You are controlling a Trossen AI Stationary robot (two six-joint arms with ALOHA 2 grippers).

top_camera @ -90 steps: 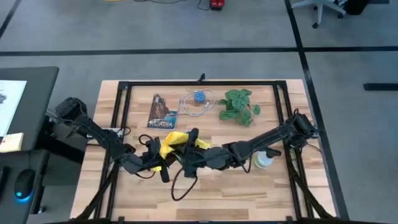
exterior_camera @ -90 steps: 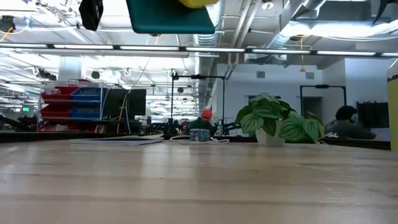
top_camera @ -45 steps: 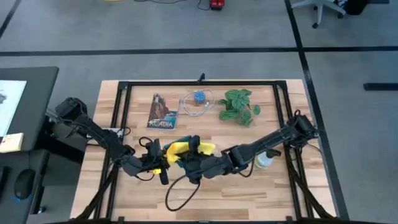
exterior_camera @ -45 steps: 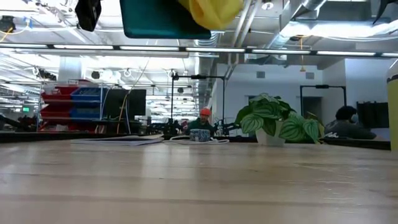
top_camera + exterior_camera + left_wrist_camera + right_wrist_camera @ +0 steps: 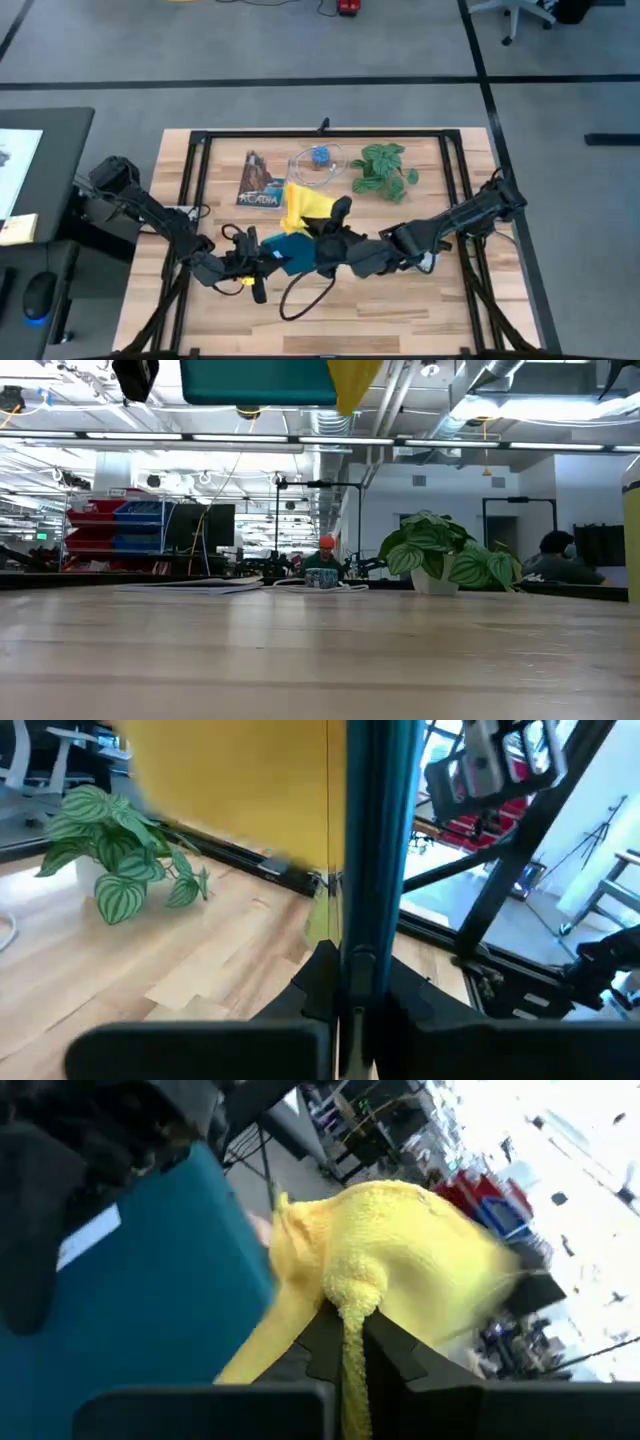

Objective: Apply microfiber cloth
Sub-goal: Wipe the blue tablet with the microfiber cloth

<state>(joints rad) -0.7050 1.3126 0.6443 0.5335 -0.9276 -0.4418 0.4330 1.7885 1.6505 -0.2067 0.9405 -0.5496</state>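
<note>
Two arms meet at centre frame in the high view, both raised off the tabletop point(image 5: 400, 310). Left gripper point(image 5: 262, 262), lower-left of centre: jaws closed on edge of teal-backed tablet point(image 5: 296, 249); left wrist view shows the tablet edge-on, clamped between the two fingers. Right gripper point(image 5: 338, 222), just right of centre: jaws pinched shut on the microfiber cloth point(image 5: 306, 205); right wrist view shows yellow fabric bunched between the fingers. Cloth position: held in the air, hanging beside and touching the tablet's upper-right edge, partly spread toward upper centre. Low view: tablet and a yellow cloth corner point(image 5: 352, 378) at top edge of frame, well clear of the wood surface. Other items, high view: booklet point(image 5: 260, 181) upper-left of centre, white cable looped around blue object point(image 5: 318, 163) top centre, potted plant point(image 5: 383, 170) upper right, small bottle point(image 5: 428, 262) under right arm, partly hidden. Person w/ red cap point(image 5: 325, 550) in background, low view.
</note>
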